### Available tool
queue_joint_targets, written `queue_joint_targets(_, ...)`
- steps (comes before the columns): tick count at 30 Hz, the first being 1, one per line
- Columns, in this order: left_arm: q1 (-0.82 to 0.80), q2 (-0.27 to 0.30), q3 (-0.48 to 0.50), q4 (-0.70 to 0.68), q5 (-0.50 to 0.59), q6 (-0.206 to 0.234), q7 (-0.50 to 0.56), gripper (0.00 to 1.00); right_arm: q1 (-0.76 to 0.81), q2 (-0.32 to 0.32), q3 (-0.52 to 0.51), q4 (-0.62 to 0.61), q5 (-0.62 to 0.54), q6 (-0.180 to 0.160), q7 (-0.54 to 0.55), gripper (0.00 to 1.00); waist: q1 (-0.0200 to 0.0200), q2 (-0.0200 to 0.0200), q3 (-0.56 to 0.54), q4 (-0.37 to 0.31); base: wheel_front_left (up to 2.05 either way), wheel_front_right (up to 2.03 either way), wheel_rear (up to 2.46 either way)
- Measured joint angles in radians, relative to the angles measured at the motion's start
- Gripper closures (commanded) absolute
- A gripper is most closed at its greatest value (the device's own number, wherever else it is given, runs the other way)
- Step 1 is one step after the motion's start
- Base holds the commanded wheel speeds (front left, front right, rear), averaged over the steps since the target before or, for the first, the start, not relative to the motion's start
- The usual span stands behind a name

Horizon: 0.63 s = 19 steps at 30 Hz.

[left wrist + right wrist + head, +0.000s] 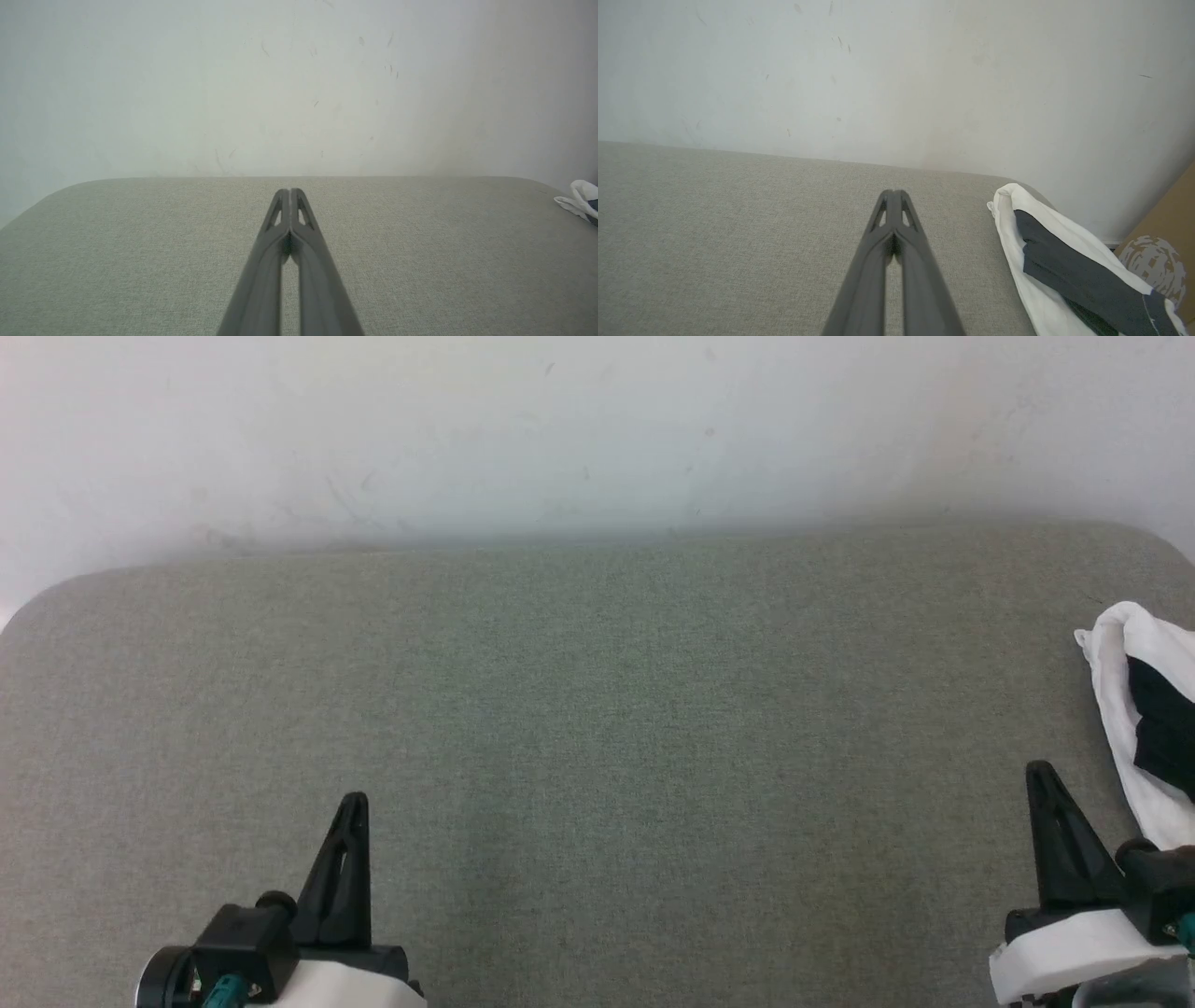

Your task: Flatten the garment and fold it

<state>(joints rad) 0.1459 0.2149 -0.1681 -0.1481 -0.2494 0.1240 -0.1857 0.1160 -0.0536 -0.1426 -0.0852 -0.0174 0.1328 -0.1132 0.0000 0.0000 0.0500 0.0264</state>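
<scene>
The garment (pixel 1144 728) lies bunched at the right edge of the grey padded table (pixel 597 709), white cloth with a black part showing; in the right wrist view the garment (pixel 1045 261) drapes over the table's right side, and a corner of the garment (pixel 579 198) shows in the left wrist view. My right gripper (pixel 1038 770) is shut and holds nothing, just left of the garment and apart from it. At the lower left my left gripper (pixel 355 800) is shut and holds nothing, far from the cloth. Both wrist views show closed fingertips: left gripper (pixel 290 191), right gripper (pixel 893 192).
A white wall (pixel 597 429) rises straight behind the table's far edge. A brown cardboard box (pixel 1164 247) stands off the table's right side, beyond the garment.
</scene>
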Motion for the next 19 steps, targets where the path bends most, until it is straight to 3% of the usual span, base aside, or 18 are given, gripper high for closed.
queue_joint_targets(19, -0.03, -0.033, 0.033, 0.029, 0.045, -0.026, 0.037, 1.0, -0.024, 0.0, 0.029, 0.016, 0.001, 0.0, 0.025, 1.0, 0.0, 0.0, -0.01, -0.005, 0.0, 0.0, 0.0)
